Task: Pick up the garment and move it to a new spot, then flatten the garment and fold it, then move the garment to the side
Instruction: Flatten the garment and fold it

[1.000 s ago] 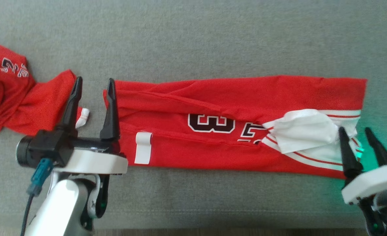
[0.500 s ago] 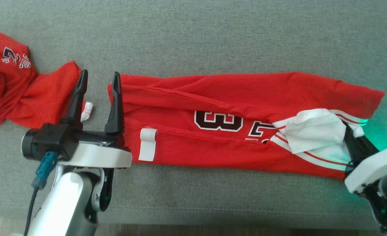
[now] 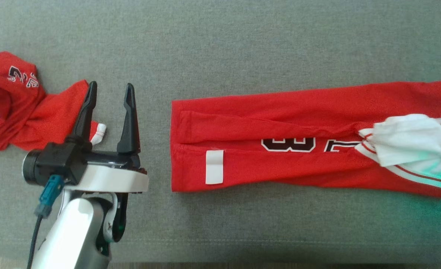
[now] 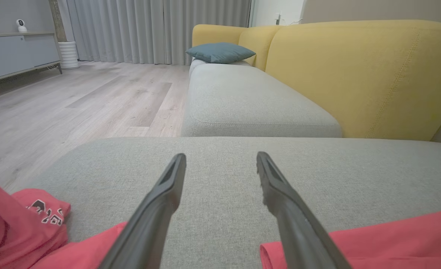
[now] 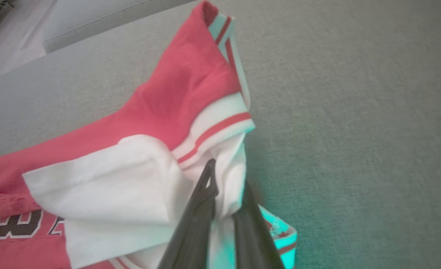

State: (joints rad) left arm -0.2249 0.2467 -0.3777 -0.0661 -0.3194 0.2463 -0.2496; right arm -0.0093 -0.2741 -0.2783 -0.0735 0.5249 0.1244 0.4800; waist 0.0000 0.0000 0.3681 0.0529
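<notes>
On grey sofa (image 3: 242,37), R jaws pinching red garment (image 3: 280,119), L jaws spread wide

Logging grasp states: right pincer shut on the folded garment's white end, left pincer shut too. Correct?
No. The left pincer is open, holding nothing, as the left wrist view shows. The right pincer is shut on the white end of the folded garment.

The left tool (image 3: 111,86) hovers with both dark fingers spread wide, pale forearm angled below; the right tool (image 5: 226,175) is pinched tight on the garment (image 5: 175,101).
</notes>
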